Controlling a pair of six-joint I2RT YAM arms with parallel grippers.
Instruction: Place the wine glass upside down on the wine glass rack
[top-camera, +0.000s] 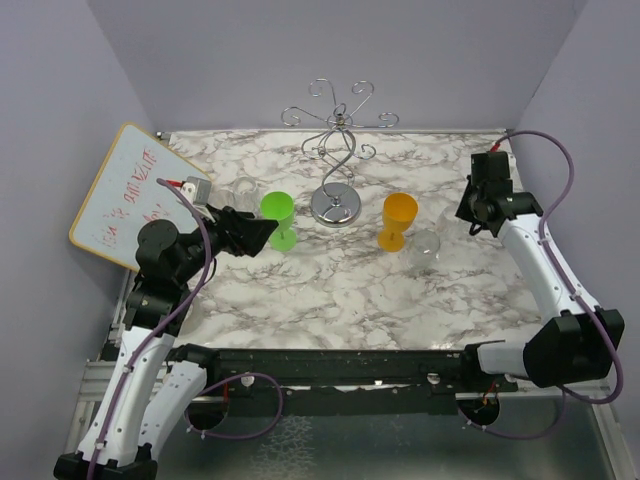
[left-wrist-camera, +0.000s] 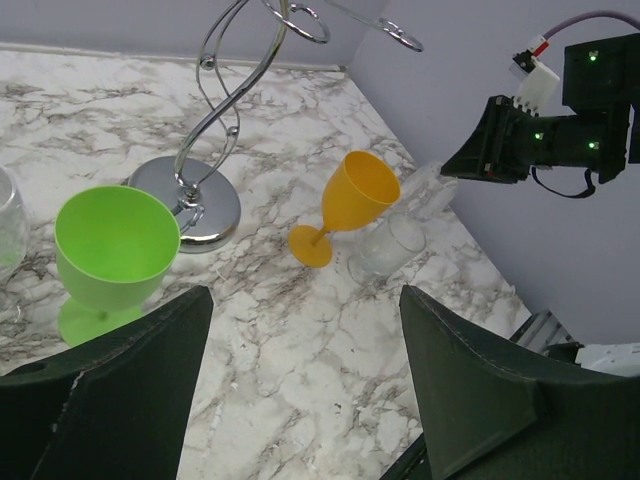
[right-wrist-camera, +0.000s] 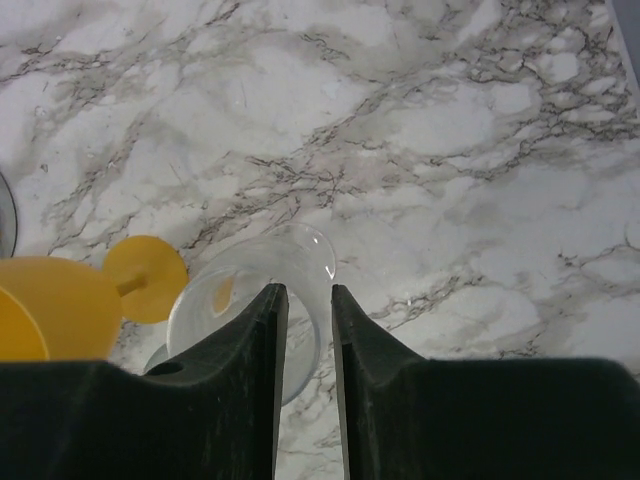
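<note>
That clear wine glass (right-wrist-camera: 250, 300), lower left, looks fragile and slick: pinch its rim gently. Right fingers (right-wrist-camera: 245, 400) narrow, left fingers (left-wrist-camera: 120, 400) wide, both empty.

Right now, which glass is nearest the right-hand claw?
The clear glass beside the orange goblet; the green goblet and second clear glass stand far left.

Whiteboard (top-camera: 125, 195) leans tilted at left edge of marble table (top-camera: 350, 290), seen from top external camera. Several lines of red handwriting cover its white face. Strokes too small and blurred to read, so no word, character or number can be made out. Script cannot be told either. Whiteboard shows in top external view only. Left and right wrist views: nothing legible.
</note>
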